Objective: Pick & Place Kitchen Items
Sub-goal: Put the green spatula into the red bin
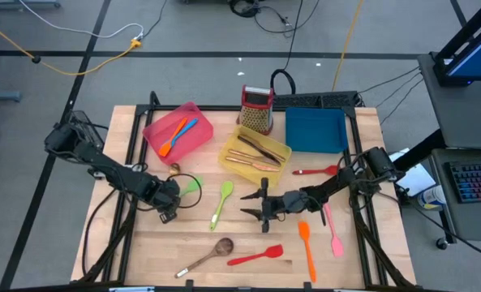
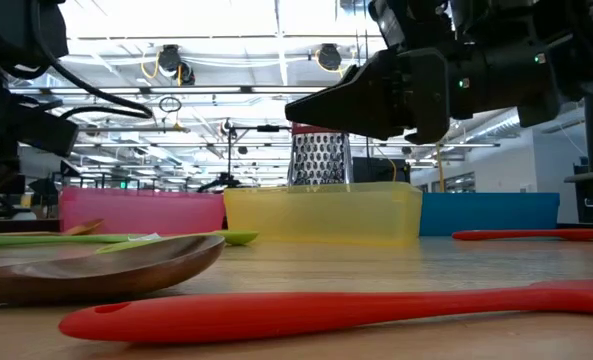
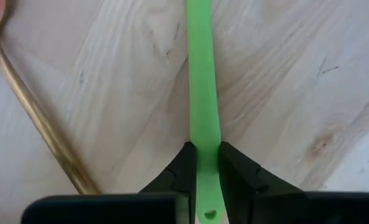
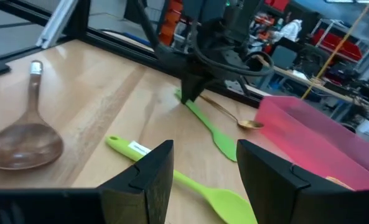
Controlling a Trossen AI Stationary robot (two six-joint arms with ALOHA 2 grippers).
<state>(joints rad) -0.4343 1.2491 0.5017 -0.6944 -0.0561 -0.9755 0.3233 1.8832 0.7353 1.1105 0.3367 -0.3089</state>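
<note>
Near the table's (image 1: 143, 243) front lie a brown spoon (image 1: 208, 255) and a red spatula (image 1: 256, 257). Farther back on the left, the left tool (image 3: 203, 171) is clamped on a green spatula's (image 3: 203, 112) handle, flat on the wood beside a copper-coloured spoon (image 4: 231, 115). The right tool (image 1: 255, 204) hovers mid-table, fingers apart.

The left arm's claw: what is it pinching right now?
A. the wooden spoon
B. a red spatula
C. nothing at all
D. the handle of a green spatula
D. In the left wrist view, the left gripper has its two dark fingers closed on the slim handle of the green spatula, which lies on the wooden table; the right wrist view shows the same grip from across the table.
</note>
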